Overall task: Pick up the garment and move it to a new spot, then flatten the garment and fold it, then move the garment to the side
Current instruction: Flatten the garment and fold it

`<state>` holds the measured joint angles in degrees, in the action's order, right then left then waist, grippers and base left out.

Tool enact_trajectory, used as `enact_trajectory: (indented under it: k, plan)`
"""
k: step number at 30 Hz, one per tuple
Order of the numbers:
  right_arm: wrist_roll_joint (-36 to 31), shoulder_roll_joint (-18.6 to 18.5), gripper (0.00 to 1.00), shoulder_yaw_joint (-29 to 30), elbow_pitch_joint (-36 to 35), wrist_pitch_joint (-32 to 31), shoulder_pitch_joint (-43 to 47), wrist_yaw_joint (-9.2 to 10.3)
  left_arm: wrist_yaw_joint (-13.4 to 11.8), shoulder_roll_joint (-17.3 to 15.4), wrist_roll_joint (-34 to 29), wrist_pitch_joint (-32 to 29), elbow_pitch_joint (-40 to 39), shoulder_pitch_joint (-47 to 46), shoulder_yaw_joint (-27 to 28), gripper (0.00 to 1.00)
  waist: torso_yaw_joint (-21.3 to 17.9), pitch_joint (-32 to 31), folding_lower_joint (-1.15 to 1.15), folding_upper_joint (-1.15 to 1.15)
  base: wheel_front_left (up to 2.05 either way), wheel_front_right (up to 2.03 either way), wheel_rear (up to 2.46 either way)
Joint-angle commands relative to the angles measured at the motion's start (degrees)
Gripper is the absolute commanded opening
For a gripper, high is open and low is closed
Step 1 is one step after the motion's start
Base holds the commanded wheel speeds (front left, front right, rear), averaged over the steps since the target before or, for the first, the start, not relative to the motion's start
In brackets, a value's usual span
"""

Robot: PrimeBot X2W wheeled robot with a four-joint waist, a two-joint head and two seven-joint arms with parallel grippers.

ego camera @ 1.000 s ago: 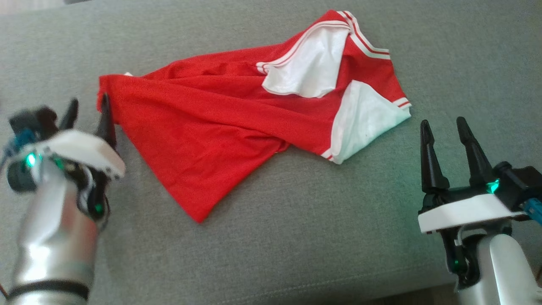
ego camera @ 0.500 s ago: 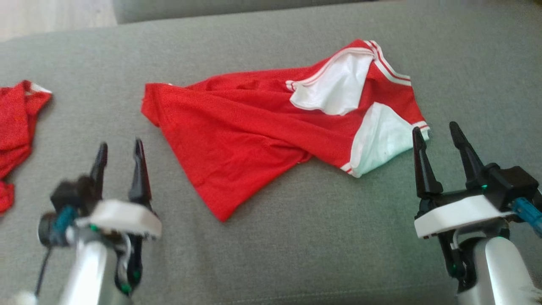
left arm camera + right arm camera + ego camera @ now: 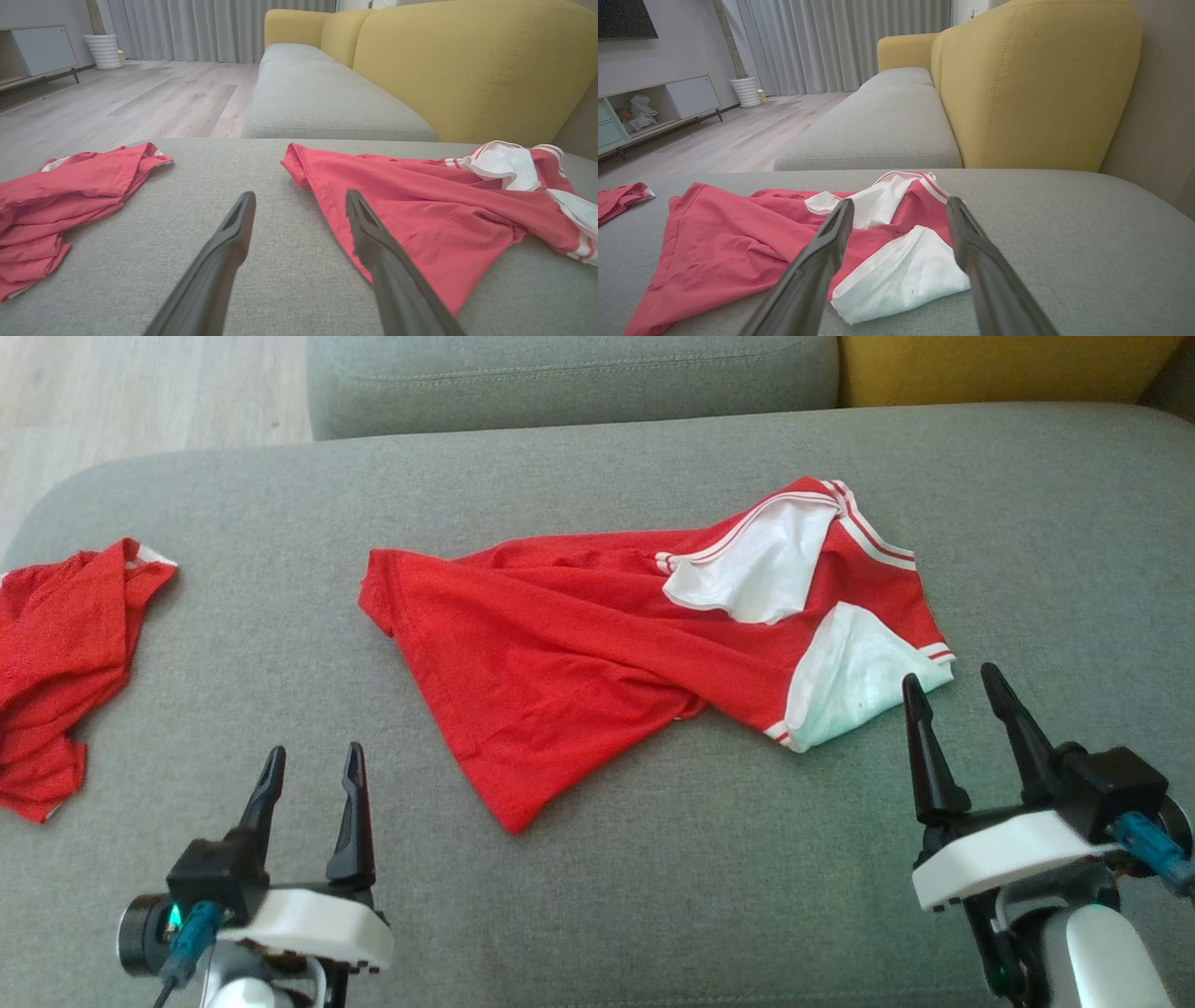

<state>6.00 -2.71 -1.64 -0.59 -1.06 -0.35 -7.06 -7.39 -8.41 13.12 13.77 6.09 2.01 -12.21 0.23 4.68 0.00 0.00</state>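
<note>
Garment (image 3: 579,653), red with white panels, lies rumpled in the middle of the grey seat cushion (image 3: 653,905), unfolded and not yet flat. Its long axis runs left to right, with the hem (image 3: 383,597) at the left end and the white sleeve (image 3: 854,686) at the right. The right gripper (image 3: 950,677) is the nearer one: its fingertips stand just beside the sleeve's near edge, jaws spread wide and holding nothing. The left gripper (image 3: 315,751), equally wide and empty, sits on the near side and to the left of the cloth, clearly apart from it, so the garment lies ahead and rightward of that arm. A pick from both ends looks likely (a judgement only). The right wrist view frames the sleeve between its own two fingers, which the head view cannot confirm. The left wrist view shows the hem edge passing just left of its right finger, and a second red garment (image 3: 56,663) well off to the left.
</note>
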Motion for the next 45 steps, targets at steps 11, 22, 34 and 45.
enact_trajectory:
  k: [11,22,34,45]
  plan:
    - [1.01,-0.17,1.0,-1.3,-2.46,-0.37,-0.58,-0.43,-0.54,-1.1,-0.57,-0.97,-3.42,-1.05,0.56,1.0,-0.08,0.12,0.0,0.0,0.0,0.0,0.0]
    - [1.83,-0.17,1.0,-1.91,-1.95,0.02,-1.99,-0.43,2.76,0.31,1.96,-5.88,-0.17,-5.22,-2.58,1.0,-0.82,2.57,0.0,0.0,0.0,0.0,0.0]
    - [3.16,-0.17,1.0,-3.13,0.4,1.38,-4.71,-0.43,7.17,2.1,5.53,-9.8,17.5,-14.44,-4.64,1.0,-3.21,7.81,0.0,0.0,0.0,0.0,0.0]
    - [2.91,-0.17,1.0,-0.67,2.5,1.6,-5.83,-0.43,10.56,3.05,8.24,-7.2,24.51,-18.55,-5.18,0.0,-3.18,9.26,0.0,0.0,0.0,0.0,0.0]
